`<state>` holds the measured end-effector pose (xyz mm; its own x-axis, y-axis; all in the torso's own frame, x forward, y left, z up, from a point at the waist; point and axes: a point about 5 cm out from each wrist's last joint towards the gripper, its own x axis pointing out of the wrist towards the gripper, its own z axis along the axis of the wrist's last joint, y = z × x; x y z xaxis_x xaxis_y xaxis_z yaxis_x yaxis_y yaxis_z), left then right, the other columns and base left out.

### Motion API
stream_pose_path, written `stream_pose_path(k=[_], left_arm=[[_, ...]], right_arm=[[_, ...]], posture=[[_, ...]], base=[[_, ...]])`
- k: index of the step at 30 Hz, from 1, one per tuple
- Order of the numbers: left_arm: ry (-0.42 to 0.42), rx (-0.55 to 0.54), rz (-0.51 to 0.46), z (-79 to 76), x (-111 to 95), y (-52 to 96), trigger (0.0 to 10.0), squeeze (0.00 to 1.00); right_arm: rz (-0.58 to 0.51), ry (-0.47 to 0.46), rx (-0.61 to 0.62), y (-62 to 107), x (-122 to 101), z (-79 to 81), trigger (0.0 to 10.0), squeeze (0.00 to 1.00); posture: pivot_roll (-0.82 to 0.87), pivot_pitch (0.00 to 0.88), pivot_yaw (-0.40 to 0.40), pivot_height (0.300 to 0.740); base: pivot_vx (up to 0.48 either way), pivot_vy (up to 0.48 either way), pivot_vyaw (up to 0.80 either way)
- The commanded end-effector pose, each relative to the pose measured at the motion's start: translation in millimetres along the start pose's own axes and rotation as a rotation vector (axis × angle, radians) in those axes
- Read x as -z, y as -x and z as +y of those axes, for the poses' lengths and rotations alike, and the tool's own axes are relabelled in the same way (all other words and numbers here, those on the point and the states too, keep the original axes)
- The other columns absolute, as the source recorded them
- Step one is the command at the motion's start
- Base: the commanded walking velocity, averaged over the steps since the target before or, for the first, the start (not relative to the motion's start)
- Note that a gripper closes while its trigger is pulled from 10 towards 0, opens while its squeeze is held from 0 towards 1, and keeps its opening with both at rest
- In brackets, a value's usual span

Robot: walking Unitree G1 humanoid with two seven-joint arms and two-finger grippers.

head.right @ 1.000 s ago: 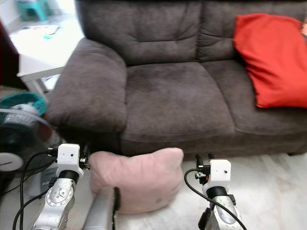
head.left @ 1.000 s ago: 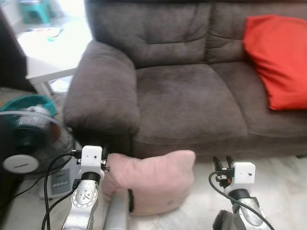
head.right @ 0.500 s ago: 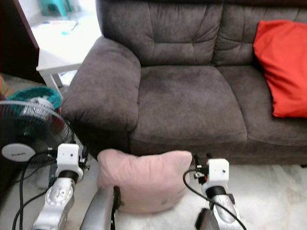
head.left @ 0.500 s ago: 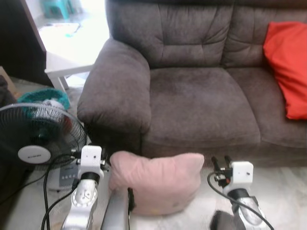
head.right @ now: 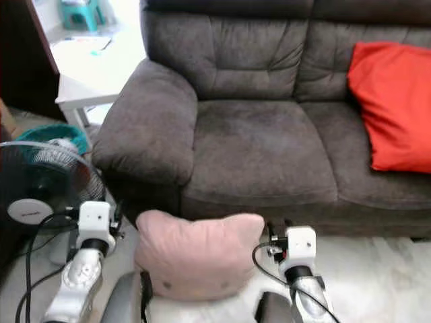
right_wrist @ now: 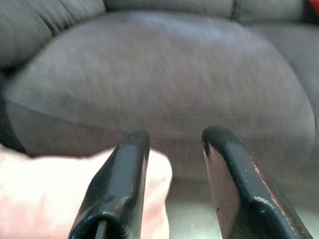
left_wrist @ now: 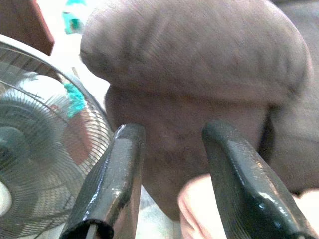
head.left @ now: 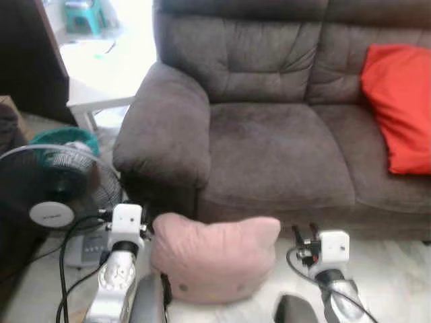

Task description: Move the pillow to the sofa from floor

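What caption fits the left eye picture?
Pink pillow on the floor against the grey sofa, between left gripper and right gripper.

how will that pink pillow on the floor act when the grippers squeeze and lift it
The pink pillow looks plump and soft, so it will probably dent and sag rather than stay stiff. It is likely light for its bulk. Its matte fabric should not slip much.

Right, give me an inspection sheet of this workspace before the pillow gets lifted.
Surface: pale tiled floor in front of the sofa.
Job's things: soft pink pillow on the floor against the dark grey fabric sofa; seat cushion bare.
Clutter: red cushion on the sofa's right end.
Grippers: left gripper open, at the pillow's left; right gripper open, at its right corner.
Cables: black cables by the left arm.
Surroundings: black standing fan, white low table.
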<state>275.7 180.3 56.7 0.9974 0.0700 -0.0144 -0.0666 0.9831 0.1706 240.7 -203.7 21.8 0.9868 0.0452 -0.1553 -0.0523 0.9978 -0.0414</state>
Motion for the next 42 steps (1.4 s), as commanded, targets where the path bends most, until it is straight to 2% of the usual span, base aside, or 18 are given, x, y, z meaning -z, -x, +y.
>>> stream_pose_path(k=[1,9,13,28,34,42], left_arm=[[0.002,0.004,0.016,0.5,3.0,0.7,10.0,0.0],[0.008,0.021,0.023,-0.6,4.3,0.2,10.0,0.0],[0.022,0.064,0.046,-7.5,9.2,2.9,10.0,0.0],[0.003,0.03,0.035,-3.0,9.0,5.4,10.0,0.0],[0.002,0.032,0.031,-3.8,7.9,5.5,10.0,0.0],[0.0,0.028,0.028,-3.6,7.0,5.3,10.0,0.0]], right_arm=[[0.023,-0.011,0.004,2.5,5.5,1.1,10.0,0.0],[0.025,-0.011,0.003,2.2,6.1,1.5,10.0,0.0],[0.038,-0.013,0.015,2.2,9.2,0.6,10.0,0.0],[0.039,0.01,0.008,2.2,10.0,1.0,10.0,0.0],[0.04,0.018,-0.005,2.0,10.4,2.7,10.0,0.0],[0.051,0.002,0.007,3.0,15.5,0.3,10.0,0.0]], posture=[[0.01,0.024,-0.018,0.485],[0.01,0.022,-0.016,0.485],[0.01,0.021,-0.014,0.485],[0.01,0.028,-0.016,0.485],[0.01,0.029,-0.017,0.485],[0.01,0.028,-0.016,0.485]], base=[[0.0,0.0,0.0],[0.0,0.0,0.0],[0.0,0.0,0.0],[0.0,0.0,0.0],[0.0,0.0,0.59],[0.253,0.0,0.0]])
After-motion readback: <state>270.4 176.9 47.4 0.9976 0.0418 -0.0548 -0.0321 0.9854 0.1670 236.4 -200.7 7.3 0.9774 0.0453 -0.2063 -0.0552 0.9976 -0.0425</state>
